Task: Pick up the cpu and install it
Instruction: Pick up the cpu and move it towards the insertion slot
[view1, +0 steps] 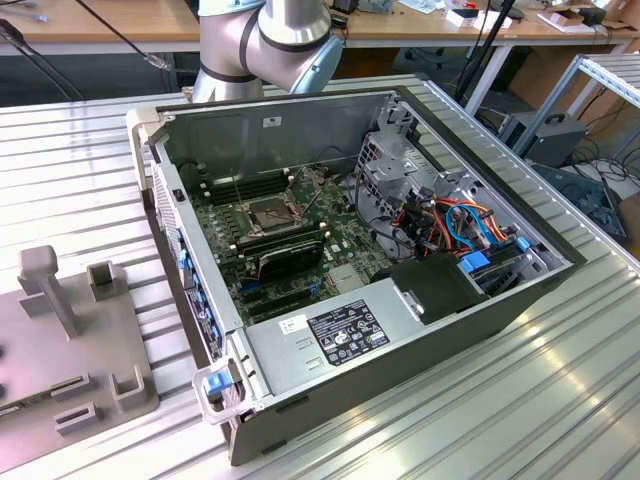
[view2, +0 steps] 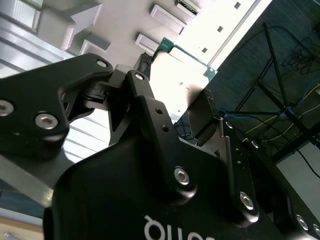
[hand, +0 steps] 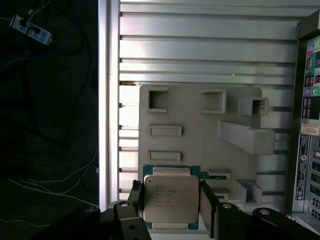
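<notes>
The cpu (hand: 169, 200) is a small square chip with a dull silver top and a green rim. My gripper (hand: 170, 202) is shut on it, one black finger (hand: 136, 197) against each of two opposite edges. The chip hangs in the air above the grey holder plate (hand: 200, 130). In the second wrist view the cpu (view2: 182, 75) shows bright between the black fingers (view2: 205, 115) of the gripper (view2: 175, 92). In the exterior view the green motherboard (view1: 335, 240) lies inside the open computer case (view1: 300, 110), and its dark square socket (view1: 270, 212) has its metal frame around it.
The grey holder plate (view1: 70, 340), with raised blocks and slots, lies on the ribbed metal table (view1: 520, 400) at the exterior view's left. The case's rear panel (hand: 307, 125) borders that plate. A black oblong part (view1: 290, 262), a power supply (view1: 330, 335) and cables (view1: 460, 225) fill the case.
</notes>
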